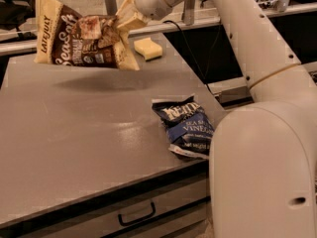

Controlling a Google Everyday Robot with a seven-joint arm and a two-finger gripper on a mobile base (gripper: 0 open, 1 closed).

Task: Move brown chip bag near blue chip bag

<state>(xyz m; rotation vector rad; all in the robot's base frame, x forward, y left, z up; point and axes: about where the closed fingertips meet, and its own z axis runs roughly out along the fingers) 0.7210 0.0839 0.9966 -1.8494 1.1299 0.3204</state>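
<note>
The brown chip bag (79, 36), dark brown and cream with "Sea Salt" script, hangs in the air above the far left part of the grey table (74, 133). My gripper (120, 25) is shut on the bag's right end and holds it clear of the table; its shadow lies below. The blue chip bag (185, 126), navy with white lettering, lies flat near the table's right front edge, well to the right and nearer than the held bag.
A small yellow sponge (148, 48) lies at the table's far right, just to the right of the held bag. My arm's large white body (262, 167) fills the right foreground beside the blue bag. A drawer with a handle (136, 214) sits below the table front.
</note>
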